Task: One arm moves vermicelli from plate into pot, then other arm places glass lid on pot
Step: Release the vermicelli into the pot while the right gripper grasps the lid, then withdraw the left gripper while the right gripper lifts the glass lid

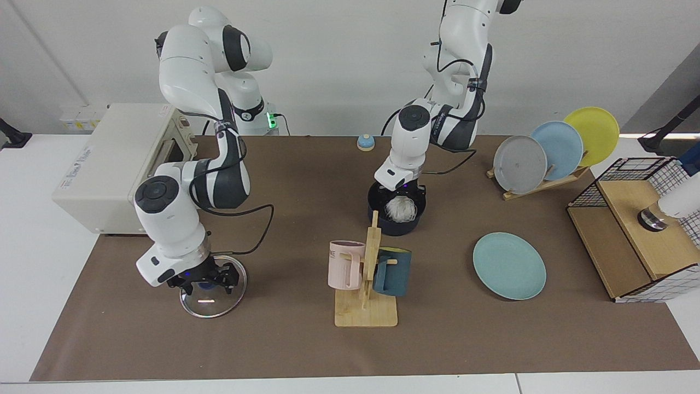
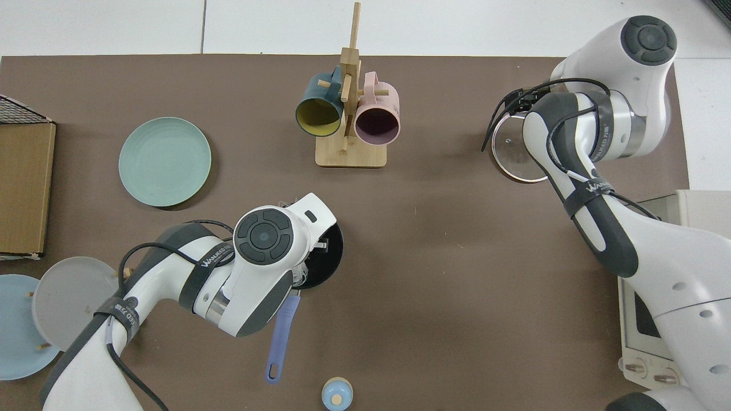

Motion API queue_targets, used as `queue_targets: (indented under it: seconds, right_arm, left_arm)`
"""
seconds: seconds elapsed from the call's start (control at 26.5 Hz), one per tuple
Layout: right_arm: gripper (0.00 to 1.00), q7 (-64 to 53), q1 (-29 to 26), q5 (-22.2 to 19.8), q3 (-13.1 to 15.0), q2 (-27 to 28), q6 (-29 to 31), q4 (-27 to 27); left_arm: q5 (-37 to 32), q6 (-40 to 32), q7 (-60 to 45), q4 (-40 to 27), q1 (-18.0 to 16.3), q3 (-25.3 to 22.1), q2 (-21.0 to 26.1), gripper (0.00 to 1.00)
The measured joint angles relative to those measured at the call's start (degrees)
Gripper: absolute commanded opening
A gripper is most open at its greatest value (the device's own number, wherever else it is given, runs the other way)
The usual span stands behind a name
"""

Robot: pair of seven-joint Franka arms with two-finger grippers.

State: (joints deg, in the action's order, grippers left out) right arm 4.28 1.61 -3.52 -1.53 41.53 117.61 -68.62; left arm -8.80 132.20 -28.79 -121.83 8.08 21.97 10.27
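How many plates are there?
4. A round teal plate lies flat on the brown mat. A pale grey plate, a light blue plate and a yellow plate stand in the wooden rack.

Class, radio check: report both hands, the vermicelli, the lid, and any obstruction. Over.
Left hand down in the pot, vermicelli at it. Right hand low over the glass lid, at its knob. Teal plate bare. Mug rack stands between lid and pot.
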Motion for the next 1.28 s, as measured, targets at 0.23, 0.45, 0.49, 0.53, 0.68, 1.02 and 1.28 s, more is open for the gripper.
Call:
queue_targets:
  seconds: [0.23, 0.45, 0.49, 0.53, 0.68, 1.02, 1.28]
  right_arm:
    - [0.99, 0.00, 0.22, 0.01, 0.12, 0.31, 0.28, -2.59]
    - [0.99, 0.00, -0.26, 0.02, 0.42, 0.22, 0.49, -3.62]
    - [0.99, 0.00, -0.30, 0.02, 0.42, 0.16, 0.49, -3.73]
    - [0.99, 0.00, -0.33, 0.02, 0.43, 0.08, 0.49, -3.88]
    - [0.99, 0.00, -0.59, 0.02, 0.55, -0.48, 0.49, -4.92]
    - [0.92, 0.00, -0.86, 0.02, 0.58, -1.52, 2.98, -8.64]
    - [0.00, 0.00, -1.16, 0.02, 0.61, -2.27, 3.64, -10.26]
  left_arm:
    - [-0.12, -0.02, -0.02, 0.21, 0.00, 0.01, -0.12, 1.00]
    - [-0.12, -5.41, -0.15, 3.52, -0.03, -0.01, -2.08, 1.00]
    - [-0.12, -7.17, -0.15, 4.65, -0.05, -0.03, -2.56, 1.00]
    - [-0.12, -9.09, -0.15, 5.98, -0.06, -0.07, -3.01, 1.00]
    - [-0.12, -16.05, -0.12, 12.07, -0.20, -0.81, -4.56, 1.00]
    - [1.05, -19.49, 17.42, 18.58, -2.87, -10.11, -4.92, 1.00]
    - [5.14, -19.42, 35.96, 19.12, -4.03, -22.74, -4.58, 1.00]
